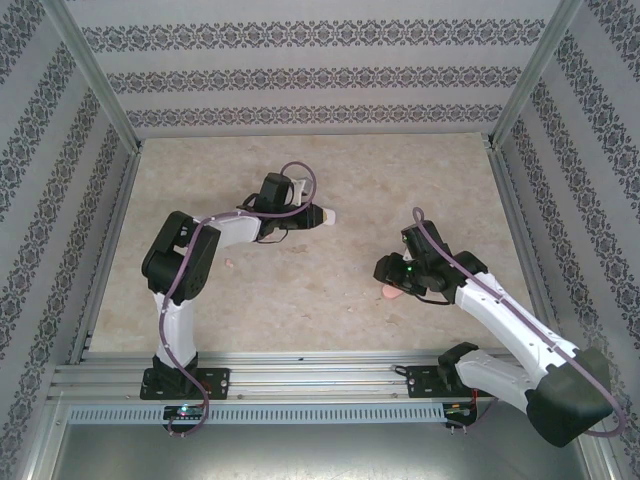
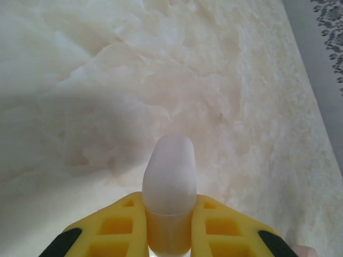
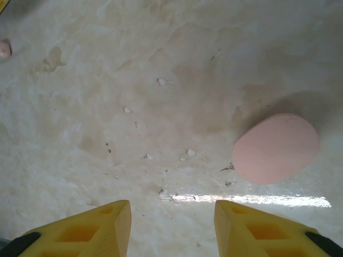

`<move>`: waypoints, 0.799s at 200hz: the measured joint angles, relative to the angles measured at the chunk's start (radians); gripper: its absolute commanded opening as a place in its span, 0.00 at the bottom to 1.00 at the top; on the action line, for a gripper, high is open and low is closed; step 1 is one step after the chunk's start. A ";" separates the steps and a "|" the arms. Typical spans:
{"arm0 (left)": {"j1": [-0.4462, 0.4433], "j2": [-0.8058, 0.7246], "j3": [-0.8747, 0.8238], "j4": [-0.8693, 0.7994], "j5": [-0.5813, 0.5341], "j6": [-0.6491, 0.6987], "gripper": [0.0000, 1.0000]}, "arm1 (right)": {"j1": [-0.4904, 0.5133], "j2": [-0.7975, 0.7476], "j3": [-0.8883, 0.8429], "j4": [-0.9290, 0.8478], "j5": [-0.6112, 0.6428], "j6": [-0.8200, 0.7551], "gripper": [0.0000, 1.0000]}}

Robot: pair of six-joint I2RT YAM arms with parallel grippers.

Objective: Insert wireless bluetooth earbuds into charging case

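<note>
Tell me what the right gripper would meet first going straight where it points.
Probably the bare tabletop; the pink charging case lies right of the right gripper's line, though depth is unclear.

Quick count: two pebble-ish cases, one white case [image 2: 169, 171] and one pink case [image 3: 276, 148]. Then two arms, the left arm [image 1: 185, 290] and the right arm [image 1: 510, 325], so two grippers as well, the left gripper [image 2: 169, 202] and the right gripper [image 3: 171, 209]. For buds I count just one earbud [image 3: 4, 49], a tiny pinkish bit at the very edge of the right wrist view, so I'm only fairly sure that's what it is.
</note>
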 measured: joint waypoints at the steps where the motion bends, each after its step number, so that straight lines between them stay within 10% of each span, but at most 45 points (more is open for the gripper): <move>1: 0.000 0.003 0.004 -0.004 -0.001 0.001 0.00 | -0.001 -0.001 -0.001 0.000 0.000 -0.001 0.45; 115: -0.002 0.066 0.153 -0.265 -0.134 0.153 0.48 | -0.039 -0.002 -0.008 -0.020 -0.028 -0.012 0.50; 160: -0.004 -0.035 0.152 -0.345 -0.202 0.258 0.52 | -0.040 0.000 0.045 -0.062 -0.031 -0.029 0.52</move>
